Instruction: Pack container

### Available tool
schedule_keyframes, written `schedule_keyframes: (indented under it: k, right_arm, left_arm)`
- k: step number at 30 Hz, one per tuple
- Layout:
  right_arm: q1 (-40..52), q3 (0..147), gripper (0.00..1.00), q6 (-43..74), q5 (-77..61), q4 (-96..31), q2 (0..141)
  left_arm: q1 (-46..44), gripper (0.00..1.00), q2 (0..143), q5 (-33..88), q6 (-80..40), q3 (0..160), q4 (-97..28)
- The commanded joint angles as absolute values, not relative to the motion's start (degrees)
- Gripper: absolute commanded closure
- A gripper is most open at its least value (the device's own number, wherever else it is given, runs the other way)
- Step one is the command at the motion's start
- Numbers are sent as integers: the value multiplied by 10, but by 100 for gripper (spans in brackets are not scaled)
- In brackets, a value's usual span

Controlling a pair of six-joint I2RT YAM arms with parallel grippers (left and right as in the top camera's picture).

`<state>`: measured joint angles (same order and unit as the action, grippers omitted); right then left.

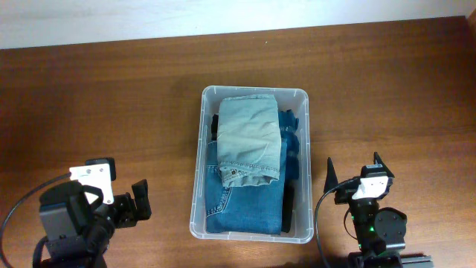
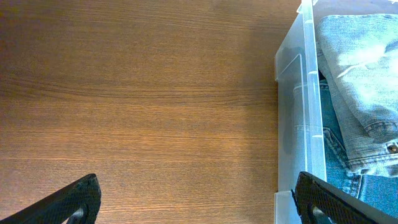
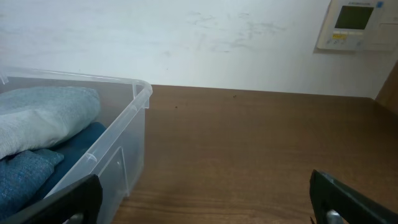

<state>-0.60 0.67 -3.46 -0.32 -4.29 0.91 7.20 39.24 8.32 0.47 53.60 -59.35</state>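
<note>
The clear plastic container [image 1: 198, 195] stands in the middle of the table, holding folded jeans: a pale grey-green pair [image 1: 251, 138] on top of darker blue denim [image 1: 242, 205]. It also shows in the left wrist view [image 2: 300, 124] and the right wrist view [image 3: 121, 134]. My left gripper [image 1: 126, 208] is open and empty above bare wood left of the container. My right gripper [image 1: 355, 179] is open and empty to the container's right.
A white wall runs behind the table's far edge [image 1: 238, 28]. A wall-mounted control panel [image 3: 354, 25] shows in the right wrist view. Brown wood lies to both sides of the container.
</note>
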Motion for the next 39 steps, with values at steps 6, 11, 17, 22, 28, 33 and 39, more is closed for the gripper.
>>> schedule_keyframes:
  k: [6,11,17,22,28,33,39]
  right_arm:
    - [-8,3,2,-37,-9,-45,4]
    - [-8,3,2,-37,-9,-45,4]
    - [-8,3,2,-36,-9,-45,4]
    - [-8,3,2,-37,-9,-45,4]
    - [-8,3,1,-36,-8,-45,4]
    - [-8,3,2,-37,-9,-45,4]
    - [-8,3,2,-36,-9,-45,4]
  left_arm:
    - [73,0,391,87,13,535,-592]
    - [73,1,388,87,13,535,-593]
    - [73,1,346,21,41,512,-589]
    - [73,0,228,21,94,362,-365]
    - [73,1,99,25,94,142,-42]
    - [73,1,71,12,104,3,201]
    - [74,1,-1,-2,132,5,71]
